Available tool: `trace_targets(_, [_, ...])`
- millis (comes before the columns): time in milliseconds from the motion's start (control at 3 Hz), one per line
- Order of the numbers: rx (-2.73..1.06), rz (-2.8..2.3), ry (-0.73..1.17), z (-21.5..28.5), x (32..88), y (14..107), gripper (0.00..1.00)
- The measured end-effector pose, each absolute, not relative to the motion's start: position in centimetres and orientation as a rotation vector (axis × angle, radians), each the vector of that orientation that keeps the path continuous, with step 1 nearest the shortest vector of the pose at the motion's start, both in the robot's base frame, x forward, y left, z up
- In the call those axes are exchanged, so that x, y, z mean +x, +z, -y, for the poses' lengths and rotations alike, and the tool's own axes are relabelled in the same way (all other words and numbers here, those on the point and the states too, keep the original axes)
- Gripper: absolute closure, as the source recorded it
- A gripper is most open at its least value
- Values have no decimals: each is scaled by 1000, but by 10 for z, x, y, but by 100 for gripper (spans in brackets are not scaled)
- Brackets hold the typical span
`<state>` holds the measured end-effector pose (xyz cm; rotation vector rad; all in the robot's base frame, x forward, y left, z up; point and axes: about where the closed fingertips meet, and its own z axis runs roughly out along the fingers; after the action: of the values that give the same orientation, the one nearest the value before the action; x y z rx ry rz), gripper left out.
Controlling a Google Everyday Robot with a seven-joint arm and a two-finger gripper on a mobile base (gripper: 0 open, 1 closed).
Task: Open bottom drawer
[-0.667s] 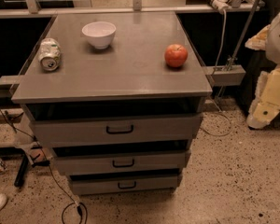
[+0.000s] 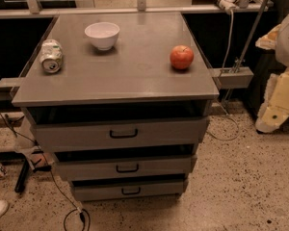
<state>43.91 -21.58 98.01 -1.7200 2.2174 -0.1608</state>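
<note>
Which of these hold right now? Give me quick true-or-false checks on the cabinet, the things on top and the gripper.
1. The apple sits on the cabinet top, right of the bowl. True.
2. The can stands upright. False: it lies on its side.
3. The gripper is on the bottom drawer. False: it is at the view's right edge, apart from the cabinet.
4. The bottom drawer has a black bar handle at its centre. True.
</note>
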Motion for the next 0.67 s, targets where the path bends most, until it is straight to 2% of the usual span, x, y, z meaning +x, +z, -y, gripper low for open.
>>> trace_targets(333, [-1696,-2242,-184,207,426,956,0])
trace_targets(667, [-1677,-2297,-134,190,411,894,0])
